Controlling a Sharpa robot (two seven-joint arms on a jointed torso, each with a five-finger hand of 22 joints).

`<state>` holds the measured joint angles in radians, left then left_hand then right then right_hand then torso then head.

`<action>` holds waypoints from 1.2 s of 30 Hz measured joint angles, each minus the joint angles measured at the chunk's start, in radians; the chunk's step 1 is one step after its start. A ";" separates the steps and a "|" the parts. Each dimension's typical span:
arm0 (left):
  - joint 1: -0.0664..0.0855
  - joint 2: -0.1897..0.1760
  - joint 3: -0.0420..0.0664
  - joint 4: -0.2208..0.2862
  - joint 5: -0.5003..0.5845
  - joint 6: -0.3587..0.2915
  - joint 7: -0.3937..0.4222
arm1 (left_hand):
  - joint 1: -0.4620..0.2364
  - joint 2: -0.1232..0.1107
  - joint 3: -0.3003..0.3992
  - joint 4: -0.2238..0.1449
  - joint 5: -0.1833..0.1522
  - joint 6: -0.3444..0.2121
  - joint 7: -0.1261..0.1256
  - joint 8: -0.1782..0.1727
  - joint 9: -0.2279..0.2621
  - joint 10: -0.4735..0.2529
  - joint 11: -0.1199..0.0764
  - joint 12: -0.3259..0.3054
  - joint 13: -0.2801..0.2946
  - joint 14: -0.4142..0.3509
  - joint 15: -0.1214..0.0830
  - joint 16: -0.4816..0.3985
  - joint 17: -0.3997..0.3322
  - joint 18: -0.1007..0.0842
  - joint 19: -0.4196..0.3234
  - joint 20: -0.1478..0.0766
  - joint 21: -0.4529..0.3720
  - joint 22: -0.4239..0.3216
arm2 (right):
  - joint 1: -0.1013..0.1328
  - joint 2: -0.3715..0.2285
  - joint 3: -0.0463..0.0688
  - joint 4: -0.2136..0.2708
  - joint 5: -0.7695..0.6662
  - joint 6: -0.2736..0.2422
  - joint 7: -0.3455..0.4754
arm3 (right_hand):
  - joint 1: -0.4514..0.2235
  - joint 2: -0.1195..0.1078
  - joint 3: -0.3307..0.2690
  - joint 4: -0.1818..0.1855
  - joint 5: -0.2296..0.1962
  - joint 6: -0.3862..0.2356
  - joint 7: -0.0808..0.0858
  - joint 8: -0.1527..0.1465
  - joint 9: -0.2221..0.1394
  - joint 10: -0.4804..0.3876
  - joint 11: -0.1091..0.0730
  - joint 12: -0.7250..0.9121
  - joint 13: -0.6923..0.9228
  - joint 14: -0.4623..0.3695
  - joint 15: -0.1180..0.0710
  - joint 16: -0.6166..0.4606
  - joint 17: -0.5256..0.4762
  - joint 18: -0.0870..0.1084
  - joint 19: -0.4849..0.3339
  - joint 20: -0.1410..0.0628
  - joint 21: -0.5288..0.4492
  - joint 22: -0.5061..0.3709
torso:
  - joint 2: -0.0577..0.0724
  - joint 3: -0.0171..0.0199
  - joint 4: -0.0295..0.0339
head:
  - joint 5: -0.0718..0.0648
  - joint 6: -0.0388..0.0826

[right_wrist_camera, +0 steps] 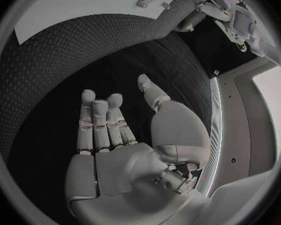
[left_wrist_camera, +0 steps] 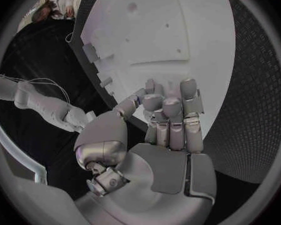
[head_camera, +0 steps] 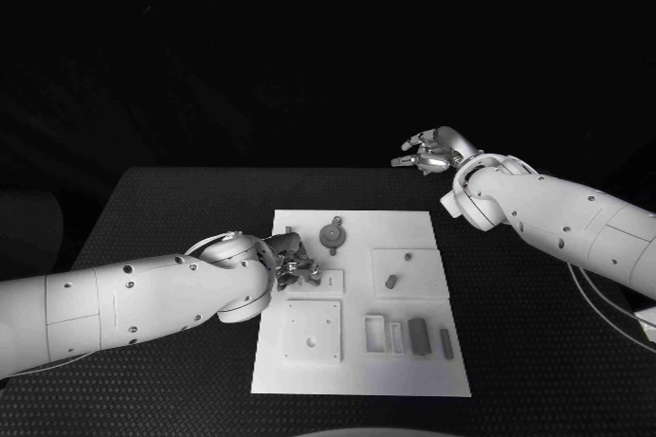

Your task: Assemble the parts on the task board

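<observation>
The white task board (head_camera: 367, 380) lies in the middle of the black table. On it are a round part (head_camera: 333, 235) near the far edge, two small grey parts (head_camera: 391, 282) on a raised plate, and two grey bars (head_camera: 418, 336) at the near right. My left hand (head_camera: 291, 264) hovers low over the board's left edge with its fingers curled in. The left wrist view shows that hand (left_wrist_camera: 168, 120) above the board (left_wrist_camera: 165, 40) with a small grey part between its thumb and fingertip. My right hand (head_camera: 432, 154) is raised beyond the board's far right corner. Its fingers (right_wrist_camera: 100, 120) are spread and hold nothing.
A square white plate (head_camera: 313, 330) with small holes and a slotted frame (head_camera: 376, 331) sit on the board's near half. Black table surface (head_camera: 533, 342) surrounds the board on all sides. A white object (head_camera: 646, 321) lies at the table's right edge.
</observation>
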<state>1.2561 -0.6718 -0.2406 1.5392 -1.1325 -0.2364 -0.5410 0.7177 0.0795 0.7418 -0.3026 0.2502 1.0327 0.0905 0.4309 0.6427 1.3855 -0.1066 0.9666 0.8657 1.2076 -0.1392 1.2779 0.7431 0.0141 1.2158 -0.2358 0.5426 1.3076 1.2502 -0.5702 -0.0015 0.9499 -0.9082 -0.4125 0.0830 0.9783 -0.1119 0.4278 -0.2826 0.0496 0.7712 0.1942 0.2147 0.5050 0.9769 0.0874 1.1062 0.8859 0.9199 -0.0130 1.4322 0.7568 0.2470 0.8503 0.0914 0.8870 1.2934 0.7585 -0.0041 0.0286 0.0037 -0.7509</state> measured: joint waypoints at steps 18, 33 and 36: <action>-0.004 0.001 -0.001 0.007 -0.009 -0.028 0.001 | 0.027 -0.026 0.020 0.004 -0.011 0.000 0.000 -0.002 0.001 0.000 0.000 0.000 -0.009 0.000 0.000 0.015 -0.029 0.000 0.003 0.000 0.000 0.000 | 0.000 0.002 0.000 -0.001 0.000 0.001 0.000 | -0.009 0.009 -0.003 0.003 0.000 0.000 0.000 0.000 0.000 0.000 0.000 0.004 -0.005 -0.004 -0.001 0.000 -0.003 0.000 0.000 0.000 0.000 0.000 | 0.000 0.0006 -0.0004 | -0.001 0.003; -0.009 -0.017 0.000 0.021 -0.011 -0.097 0.004 | 0.036 -0.036 0.027 0.012 -0.010 0.000 0.000 -0.005 0.002 0.002 -0.001 0.000 -0.013 0.000 0.000 0.019 -0.040 0.000 0.005 -0.001 0.000 0.000 | 0.000 0.002 0.000 -0.002 0.000 0.002 0.000 | -0.013 0.013 -0.005 0.005 0.000 0.000 0.000 0.000 -0.001 -0.002 0.002 0.004 -0.007 -0.004 -0.001 0.003 -0.005 0.000 0.000 0.000 0.000 0.000 | 0.000 0.0005 -0.0004 | -0.002 0.002; -0.009 -0.017 0.000 0.021 -0.010 -0.101 0.004 | 0.036 -0.036 0.027 0.012 -0.010 0.000 0.000 -0.005 0.002 0.002 -0.002 0.000 -0.013 0.000 0.000 0.019 -0.042 0.000 0.009 0.002 0.000 0.000 | 0.000 0.002 0.000 -0.002 0.000 0.002 0.000 | -0.013 0.013 -0.005 0.005 0.000 0.000 0.000 0.000 -0.001 -0.002 0.002 0.004 -0.008 -0.004 -0.001 0.003 -0.005 0.000 0.000 0.000 0.000 0.000 | 0.000 0.0005 -0.0004 | -0.002 0.001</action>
<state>1.2470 -0.6887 -0.2410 1.5598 -1.1426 -0.3374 -0.5366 0.7542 0.0434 0.7688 -0.2910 0.2399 1.0328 0.0905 0.4258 0.6449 1.3874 -0.1084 0.9665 0.8527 1.2076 -0.1392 1.2971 0.7013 0.0141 1.2245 -0.2342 0.5426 1.3073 1.2502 -0.5683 -0.0015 0.9477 -0.9079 -0.4105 0.0830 0.9651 -0.0986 0.4224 -0.2772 0.0496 0.7712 0.1942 0.2147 0.5042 0.9747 0.0893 1.1101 0.8781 0.9158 -0.0135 1.4356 0.7522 0.2469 0.8503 0.0913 0.8870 1.2933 0.7582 -0.0036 0.0282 0.0018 -0.7499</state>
